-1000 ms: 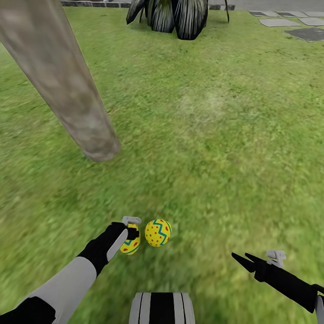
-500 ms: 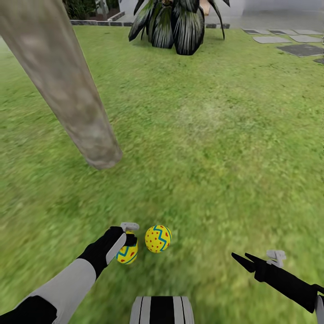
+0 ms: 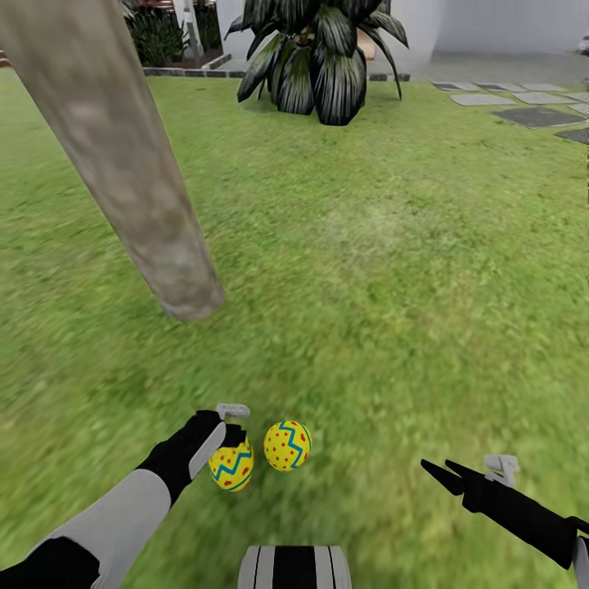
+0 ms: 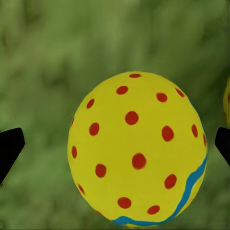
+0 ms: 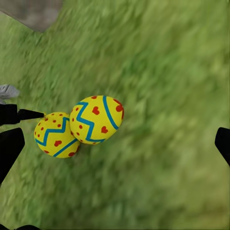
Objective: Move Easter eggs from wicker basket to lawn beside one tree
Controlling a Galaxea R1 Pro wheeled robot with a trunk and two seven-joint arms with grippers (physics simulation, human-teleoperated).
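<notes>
The lawn (image 3: pixel 393 270) spreads green across the head view, running back to a strip of grey stepping stones (image 3: pixel 523 102) and a white house wall (image 3: pixel 507 24) far beyond the tree. The tree (image 3: pixel 123 155) shows as a thick, mottled grey-brown trunk that slants through the frame and meets the grass at its base. Well beyond the tree's base a dark, broad-leaved plant (image 3: pixel 319 57) stands at the lawn's far edge.

On the robot's side of the tree's base, near it but apart from it, two Easter eggs lie on the grass. The first egg (image 3: pixel 287 445) lies free. The second egg (image 3: pixel 231 465) sits just beside it, a little further from the tree; the right wrist view shows them overlapping, though a narrow strip of grass lies between them, the first (image 5: pixel 96 119) partly in front of the second (image 5: pixel 56 135).

The left gripper (image 3: pixel 229 438) is at the second egg, on the side facing the tree. In the left wrist view this egg (image 4: pixel 138 151) sits between the two dark fingers (image 4: pixel 9 149), with green grass showing on either side of it: the fingers are spread apart and do not touch the shell.

The right gripper (image 3: pixel 446 474) hovers over bare grass, further from the tree than both eggs and well apart from them. Its fingers (image 5: pixel 8 151) stand wide apart, with nothing between them.
</notes>
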